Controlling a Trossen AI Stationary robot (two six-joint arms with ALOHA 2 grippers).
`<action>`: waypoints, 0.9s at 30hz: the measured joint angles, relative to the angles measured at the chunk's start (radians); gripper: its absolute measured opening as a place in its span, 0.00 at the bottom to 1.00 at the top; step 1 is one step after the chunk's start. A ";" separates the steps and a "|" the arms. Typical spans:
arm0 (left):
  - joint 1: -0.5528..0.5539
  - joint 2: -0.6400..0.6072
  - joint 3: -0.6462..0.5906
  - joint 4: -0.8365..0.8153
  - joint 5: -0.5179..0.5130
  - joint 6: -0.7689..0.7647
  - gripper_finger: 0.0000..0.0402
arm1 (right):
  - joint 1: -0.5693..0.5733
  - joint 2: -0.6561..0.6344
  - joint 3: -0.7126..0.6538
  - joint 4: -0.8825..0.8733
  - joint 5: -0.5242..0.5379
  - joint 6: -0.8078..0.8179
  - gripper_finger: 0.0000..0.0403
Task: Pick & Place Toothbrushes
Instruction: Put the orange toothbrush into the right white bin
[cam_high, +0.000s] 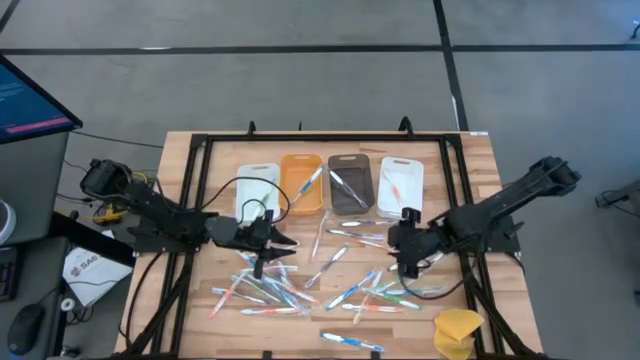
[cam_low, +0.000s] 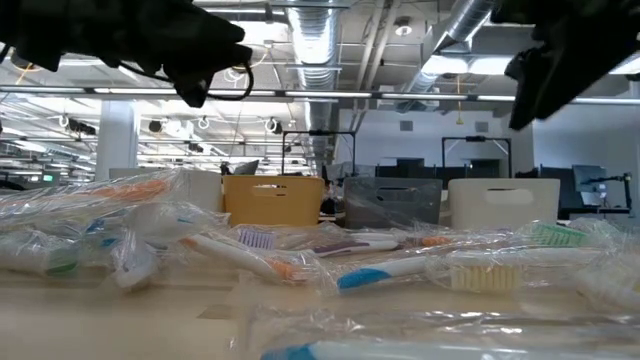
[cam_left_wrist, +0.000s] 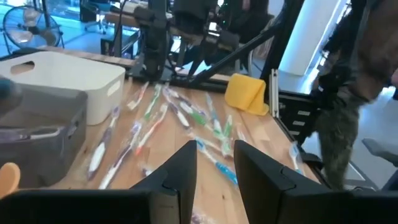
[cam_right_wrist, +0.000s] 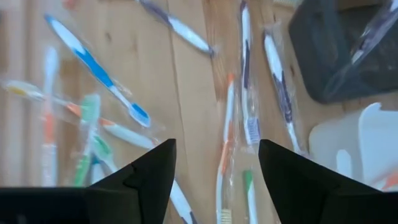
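Observation:
Many wrapped toothbrushes (cam_high: 300, 285) lie scattered on the wooden table, with white, blue, green and orange handles; they also show in the low view (cam_low: 370, 272). My left gripper (cam_high: 288, 243) hovers open and empty over the left part of the pile, and its wrist view shows its fingers apart (cam_left_wrist: 214, 171) above the toothbrushes (cam_left_wrist: 214, 162). My right gripper (cam_high: 399, 266) hovers open and empty over the right part of the pile, fingers wide apart (cam_right_wrist: 216, 163) above an orange-handled toothbrush (cam_right_wrist: 225, 140).
Four small bins stand in a row at the far side: white (cam_high: 256, 187), orange (cam_high: 297, 190), grey (cam_high: 352, 195), white (cam_high: 408, 178); the last three each hold a toothbrush. A yellow sponge-like lump (cam_high: 458, 330) lies at the near right. A person (cam_left_wrist: 351, 87) stands beyond the table's right side.

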 joint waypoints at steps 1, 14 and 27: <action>-0.003 0.000 -0.003 0.004 -0.001 0.001 0.25 | 0.000 0.023 0.000 0.001 0.000 0.006 0.55; -0.007 0.191 -0.003 0.250 -0.014 0.178 0.25 | -0.062 0.278 0.000 0.096 -0.135 0.088 0.53; 0.112 0.290 -0.001 0.378 0.019 0.325 0.25 | -0.156 0.336 0.000 0.105 -0.187 0.119 0.48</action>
